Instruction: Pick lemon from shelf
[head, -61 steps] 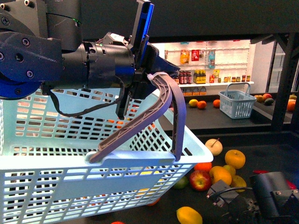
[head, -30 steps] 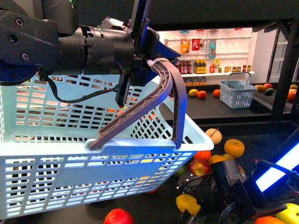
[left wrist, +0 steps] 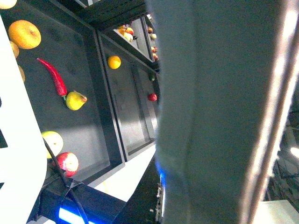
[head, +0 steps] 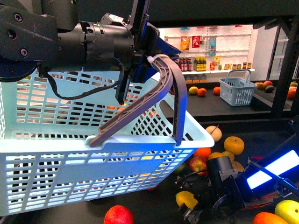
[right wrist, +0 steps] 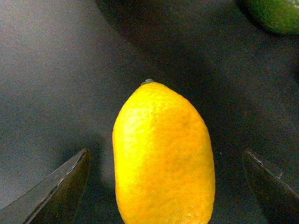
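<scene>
**A:** What is the largest thing around the grippers?

**B:** The shelf (head: 282, 74). It is black metal, and its wide, flat tier runs under the right gripper (head: 194, 211). In the right wrist view that surface looks matte and finely grained.

**A:** And next in size?

**B:** The basket (head: 56, 158), which is pale blue plastic with slotted walls and a smooth rim. It sits just below the left gripper (head: 148, 63). Its handle (head: 174, 93) is a grey, ribbed plastic arch that rises from the rim to that gripper.

**A:** What is the left gripper doing?

**B:** Its jaws are clamped on the top of the handle. The left wrist view shows that part only as a broad grey blur.

**A:** And the right gripper?

**B:** It is low over the tier with its jaws spread wide. The two dark, wedge-shaped fingers (right wrist: 56, 191) do not touch anything.

**A:** Where is the lemon (right wrist: 163, 158)?

**B:** It lies on the tier directly between those fingers, centred, with dark surface showing on both sides. Its long axis runs along the gripper's reach, and the small greenish stem nub points away from the gripper.

**A:** What does it look like?

**B:** It is oval and bright yellow, with a finely pebbled, slightly glossy skin.

**A:** Is anything smaller nearby?

**B:** A round red apple (head: 118, 215) lies beside the right gripper, towards the basket. The curved edge of a green fruit (right wrist: 275, 14) shows beyond the lemon, well clear of the fingers.
</scene>
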Available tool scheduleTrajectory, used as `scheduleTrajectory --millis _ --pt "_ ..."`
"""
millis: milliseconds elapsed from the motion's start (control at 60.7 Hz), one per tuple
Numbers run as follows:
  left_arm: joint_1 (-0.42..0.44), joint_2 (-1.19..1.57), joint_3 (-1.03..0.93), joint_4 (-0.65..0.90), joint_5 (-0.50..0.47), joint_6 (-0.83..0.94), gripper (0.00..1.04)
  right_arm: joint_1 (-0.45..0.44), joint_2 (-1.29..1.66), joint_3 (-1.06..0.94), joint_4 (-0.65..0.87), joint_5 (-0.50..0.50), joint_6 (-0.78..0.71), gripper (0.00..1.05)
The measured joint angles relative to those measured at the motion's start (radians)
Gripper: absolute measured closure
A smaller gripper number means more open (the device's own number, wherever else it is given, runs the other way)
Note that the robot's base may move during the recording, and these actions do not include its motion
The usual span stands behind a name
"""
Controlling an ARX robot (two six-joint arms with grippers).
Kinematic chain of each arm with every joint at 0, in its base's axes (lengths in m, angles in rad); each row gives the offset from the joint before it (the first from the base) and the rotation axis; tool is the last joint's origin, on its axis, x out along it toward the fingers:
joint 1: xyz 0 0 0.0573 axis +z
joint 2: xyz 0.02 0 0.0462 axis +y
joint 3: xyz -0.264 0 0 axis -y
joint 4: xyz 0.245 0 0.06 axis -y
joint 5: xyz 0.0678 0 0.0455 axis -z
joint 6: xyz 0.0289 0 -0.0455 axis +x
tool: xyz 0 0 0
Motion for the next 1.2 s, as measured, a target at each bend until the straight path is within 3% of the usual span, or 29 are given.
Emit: scheduleTrajectory --millis 198,478,610,857,1203 --pt "0.0 0.0 0.0 0.0 0.0 0.0 0.99 0.0 0.029 0.059 -0.029 -0.002 0.021 0.1" --pt "0.0 0.0 0.0 0.0 0.0 0.0 0.99 0.0 0.039 0.086 -0.047 -0.003 0.048 0.47" --pt "0.0 0.0 0.0 0.0 0.0 0.0 0.99 0.0 0.039 0.085 -0.055 -0.005 0.061 0.57" --pt "0.0 0.0 0.0 0.0 0.0 0.0 0.99 -0.013 -0.003 -0.001 -0.005 0.004 0.106 0.59" --pt "0.0 0.0 0.0 0.0 0.0 0.0 0.99 -0.159 -0.464 -0.534 0.226 0.007 0.267 0.6"
